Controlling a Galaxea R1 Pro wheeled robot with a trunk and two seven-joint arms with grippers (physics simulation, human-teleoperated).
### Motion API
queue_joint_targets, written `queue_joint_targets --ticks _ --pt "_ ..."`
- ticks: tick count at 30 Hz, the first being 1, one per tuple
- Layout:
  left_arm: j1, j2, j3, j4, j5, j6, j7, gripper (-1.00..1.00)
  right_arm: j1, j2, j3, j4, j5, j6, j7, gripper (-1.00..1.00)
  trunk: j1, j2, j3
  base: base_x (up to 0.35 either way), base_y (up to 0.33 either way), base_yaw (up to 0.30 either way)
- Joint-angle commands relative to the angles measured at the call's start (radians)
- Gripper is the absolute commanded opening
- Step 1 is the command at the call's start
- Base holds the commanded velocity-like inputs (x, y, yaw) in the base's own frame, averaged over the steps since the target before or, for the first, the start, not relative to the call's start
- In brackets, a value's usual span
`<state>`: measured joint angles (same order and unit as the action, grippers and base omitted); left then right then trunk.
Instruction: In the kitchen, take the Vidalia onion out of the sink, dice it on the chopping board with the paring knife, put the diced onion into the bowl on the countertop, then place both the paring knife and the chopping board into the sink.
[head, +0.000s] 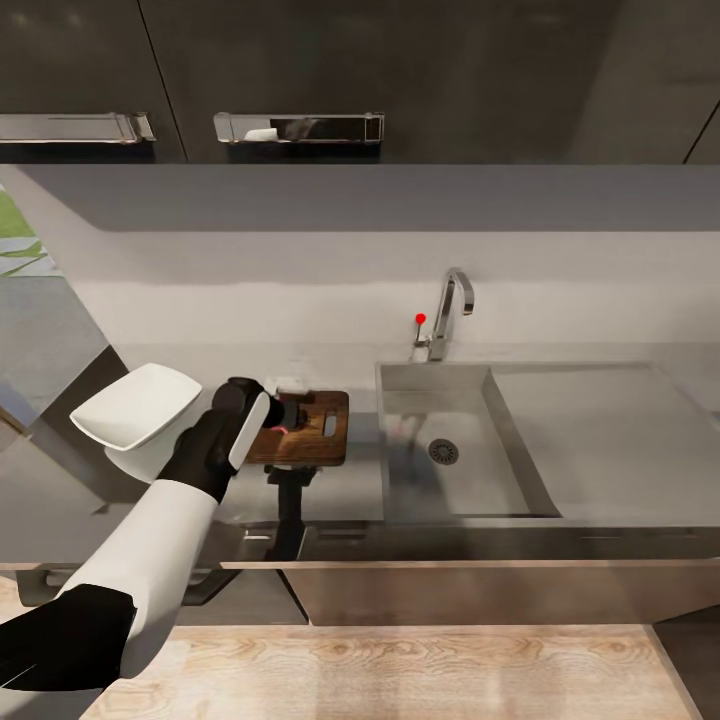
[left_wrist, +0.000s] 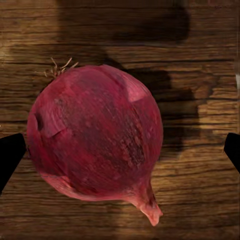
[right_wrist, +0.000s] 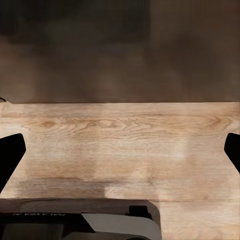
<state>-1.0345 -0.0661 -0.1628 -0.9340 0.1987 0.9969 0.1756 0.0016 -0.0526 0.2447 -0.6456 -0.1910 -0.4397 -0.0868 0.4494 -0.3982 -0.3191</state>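
Note:
The Vidalia onion (left_wrist: 95, 135), whole and reddish pink with a dry root tuft, lies on the dark wooden chopping board (left_wrist: 200, 200). My left gripper (left_wrist: 120, 152) stands open over it, its black fingertips (left_wrist: 10, 155) spread wide on either side of the bulb. In the head view that gripper (head: 288, 412) hovers over the left part of the board (head: 325, 430), with a pink sliver of onion (head: 280, 426) under it. The white bowl (head: 140, 410) sits left of the board on the countertop (head: 340, 490). My right gripper (right_wrist: 120, 152) is open over the floor. The paring knife is hidden.
The grey sink (head: 470, 480) with its round drain (head: 443, 451) lies right of the board, its drainboard (head: 620, 440) further right. A chrome tap (head: 450, 310) with a red knob (head: 420, 319) stands behind it. Dark wall cabinets (head: 300, 80) hang above. Light wooden floor (right_wrist: 120, 140) lies below.

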Motion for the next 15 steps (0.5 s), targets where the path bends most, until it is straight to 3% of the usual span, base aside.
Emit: queue_joint_targets --ticks 1,9,15 --pt "0.000 0.000 -0.001 -0.010 0.010 0.004 0.010 1.00 0.000 -0.001 0.008 -0.002 -0.008 -0.002 -0.008 1.00 0.001 -0.002 -0.002 0.000 0.000 0.000" --pt "-0.001 0.002 0.000 -0.164 0.010 0.010 0.011 1.00 0.000 -0.002 0.008 -0.002 -0.008 -0.002 -0.008 1.00 0.001 -0.002 -0.002 0.000 0.000 0.000" --pt "0.000 0.003 -0.001 -0.204 0.011 0.012 0.011 1.00 0.000 -0.002 0.008 -0.001 -0.008 -0.002 -0.008 1.00 0.001 -0.002 -0.002 0.000 0.000 0.000"
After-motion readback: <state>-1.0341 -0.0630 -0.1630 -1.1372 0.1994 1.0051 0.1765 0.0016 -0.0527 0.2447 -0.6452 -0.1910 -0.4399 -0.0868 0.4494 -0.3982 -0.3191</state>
